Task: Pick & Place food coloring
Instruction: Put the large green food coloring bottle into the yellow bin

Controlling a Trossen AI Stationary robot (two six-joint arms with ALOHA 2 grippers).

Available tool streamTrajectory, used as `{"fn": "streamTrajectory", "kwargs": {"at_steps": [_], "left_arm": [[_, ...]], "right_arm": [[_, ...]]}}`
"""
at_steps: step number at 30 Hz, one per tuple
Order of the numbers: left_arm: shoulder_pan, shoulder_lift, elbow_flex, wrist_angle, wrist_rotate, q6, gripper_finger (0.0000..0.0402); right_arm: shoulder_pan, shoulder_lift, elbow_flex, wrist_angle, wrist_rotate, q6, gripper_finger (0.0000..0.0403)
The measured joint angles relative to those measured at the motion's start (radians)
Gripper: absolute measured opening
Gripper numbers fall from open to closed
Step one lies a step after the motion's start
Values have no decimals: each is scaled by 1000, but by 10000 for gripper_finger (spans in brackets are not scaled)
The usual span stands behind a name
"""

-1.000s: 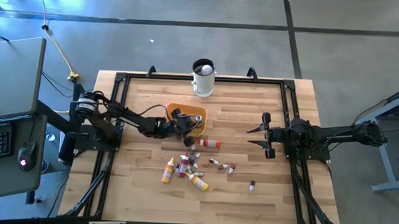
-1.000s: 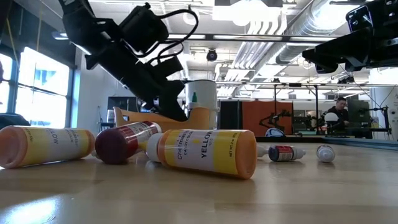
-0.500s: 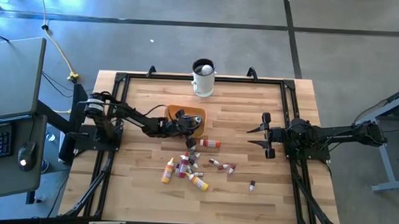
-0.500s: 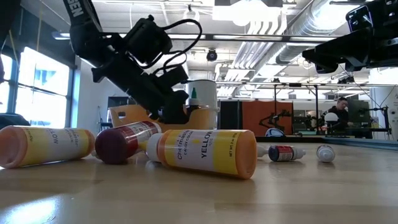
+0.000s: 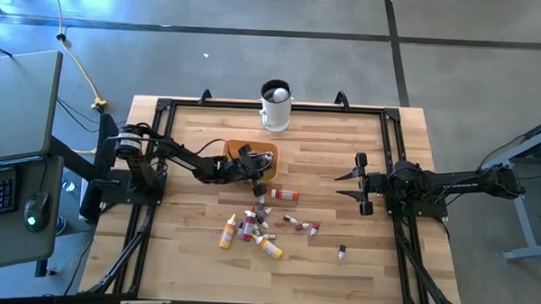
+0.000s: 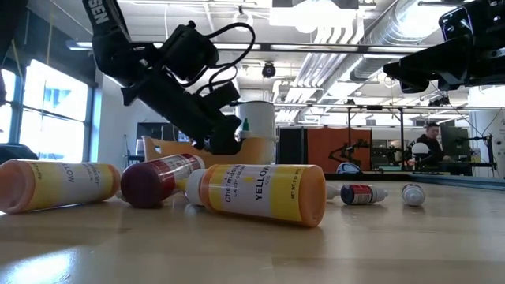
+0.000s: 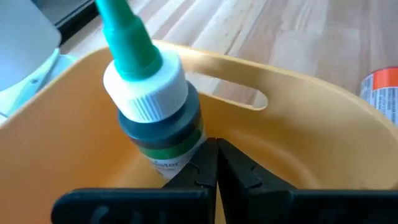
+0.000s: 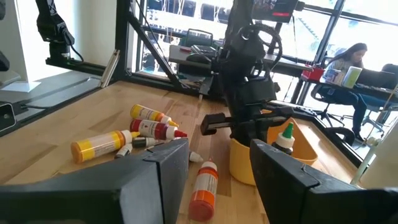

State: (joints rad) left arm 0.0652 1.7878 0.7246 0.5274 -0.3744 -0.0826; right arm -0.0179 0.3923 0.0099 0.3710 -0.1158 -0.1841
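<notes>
Standing tilted inside the orange bowl [image 7: 323, 130] was a green food coloring bottle [image 7: 155, 118], the left gripper [image 7: 216, 163] just beside it with fingers closed on nothing. Well right, the right gripper [image 5: 358, 183] hovered open.

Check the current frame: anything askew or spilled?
No spill. Green-capped bottle stands tilted in the orange bowl, beside the shut left gripper, which isn't gripping it. Remaining bottles lie scattered on their sides on the table.
</notes>
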Motion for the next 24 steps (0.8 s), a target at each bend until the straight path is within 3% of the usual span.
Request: {"fn": "streamTrajectory", "kwargs": {"at_steps": [4,11,17,24], "left_arm": [[8,-22,23,-72,52,0,0],[7,-59,129,-372,64,-72,0],[7,-61,154,-430,70,-79,0],[16,-61,154,-426,5,-77,0]], "right_arm": [[0,0,0,0,0,0,165],[0,0,0,-3,0,0,165],[0,0,0,-3,0,0,165],[0,0,0,-3,0,0,165]]}}
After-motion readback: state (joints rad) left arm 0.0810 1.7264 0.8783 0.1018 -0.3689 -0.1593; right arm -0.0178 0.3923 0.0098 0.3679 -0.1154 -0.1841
